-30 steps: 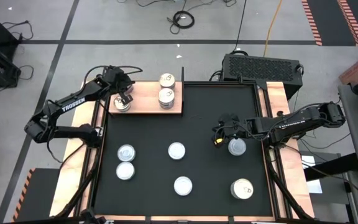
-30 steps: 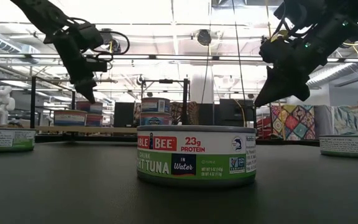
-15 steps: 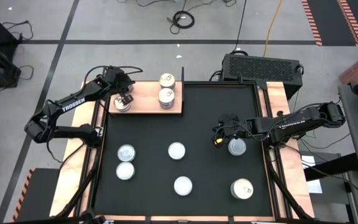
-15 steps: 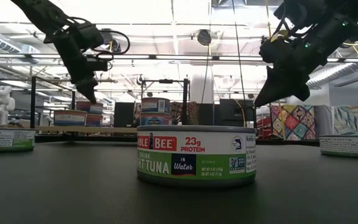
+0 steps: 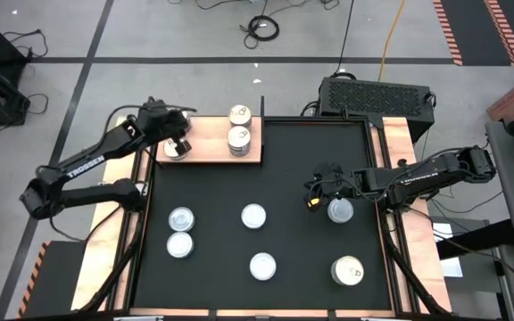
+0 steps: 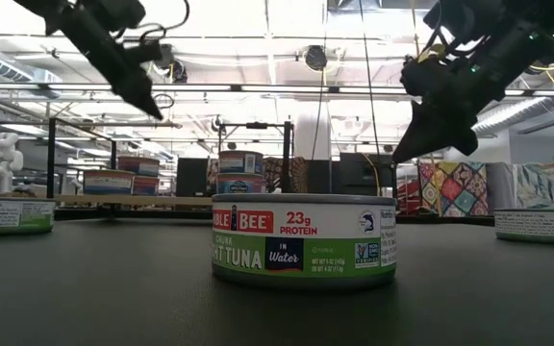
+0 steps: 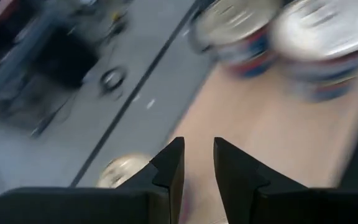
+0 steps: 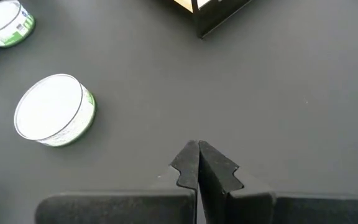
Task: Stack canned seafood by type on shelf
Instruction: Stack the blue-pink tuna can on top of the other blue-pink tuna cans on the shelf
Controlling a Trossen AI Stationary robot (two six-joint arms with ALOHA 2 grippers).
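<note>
The big black mat (image 5: 266, 196) covers most of the surface, and six tins sit loose on it. Two lie close together near the left front (image 5: 181, 218), one is in the middle (image 5: 253, 215), one is at the front (image 5: 262, 265), a gold-lidded one (image 5: 348, 271) sits at the right front, and one (image 5: 340, 210) is just beside the right arm's tip.

The shelf (image 5: 208, 152), a light wooden board, lies at the far left corner of the mat. It holds two gold-lidded tins (image 5: 175, 150) at its left end and two more near its right end. They may be stacks, but from above I cannot be sure.

The left gripper (image 5: 179, 140) hangs over the left end of the shelf, just above one of the tins there. Its fingers (image 7: 169, 162) are parted with nothing between them, so that tin looks let go.

The right gripper (image 5: 314, 198) waits over the mat, fingers pressed tight together and empty.

What could go wrong? If the left arm swings away low, a finger could clip the tin and knock it off the shelf. If the right arm moves sideways, it could bump the tin next to it.
</note>
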